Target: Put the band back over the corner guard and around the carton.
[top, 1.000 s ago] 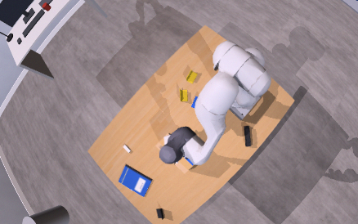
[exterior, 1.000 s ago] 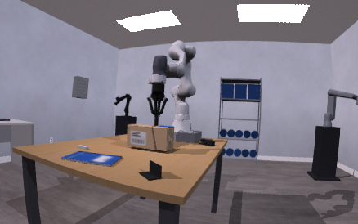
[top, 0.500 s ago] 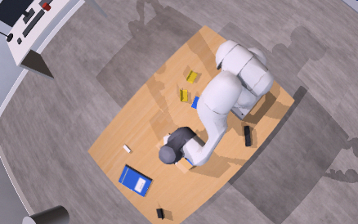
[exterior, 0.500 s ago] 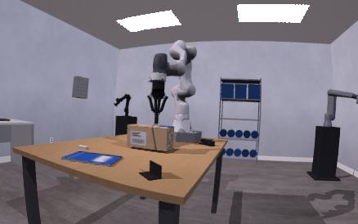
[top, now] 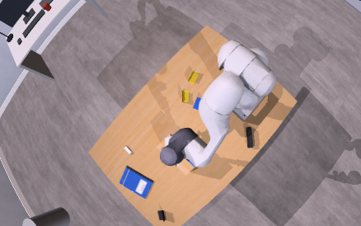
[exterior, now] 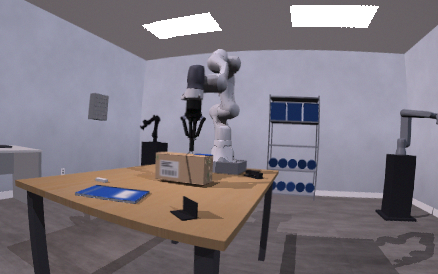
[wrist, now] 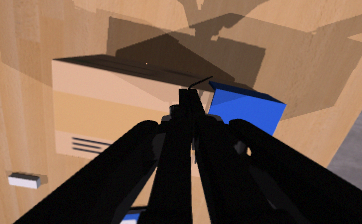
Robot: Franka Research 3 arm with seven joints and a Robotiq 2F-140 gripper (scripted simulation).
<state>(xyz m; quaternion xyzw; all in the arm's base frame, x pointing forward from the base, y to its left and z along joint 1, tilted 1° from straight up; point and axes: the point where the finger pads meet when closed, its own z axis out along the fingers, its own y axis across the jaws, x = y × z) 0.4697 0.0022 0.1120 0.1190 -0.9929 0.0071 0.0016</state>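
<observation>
The cardboard carton (exterior: 183, 168) stands level on the table, with a label on its side; the wrist view shows it from above (wrist: 113, 105). A blue corner guard (wrist: 245, 107) sits at the carton's right end. A thin black band (wrist: 202, 80) curls out from my fingertips over the carton's top, next to the guard; in the side view it runs as a dark line round the carton (exterior: 187, 170). My gripper (wrist: 187, 101) is shut, pinching the band just above the carton top (exterior: 192, 145). In the overhead view my wrist (top: 174, 150) hides the carton.
A flat blue book (top: 136, 181) and a small white block (top: 128, 150) lie left of the carton. A black bracket (top: 161, 214) stands near the front edge. Two yellow pieces (top: 193, 77) and a black bar (top: 249, 137) lie near the arm's base.
</observation>
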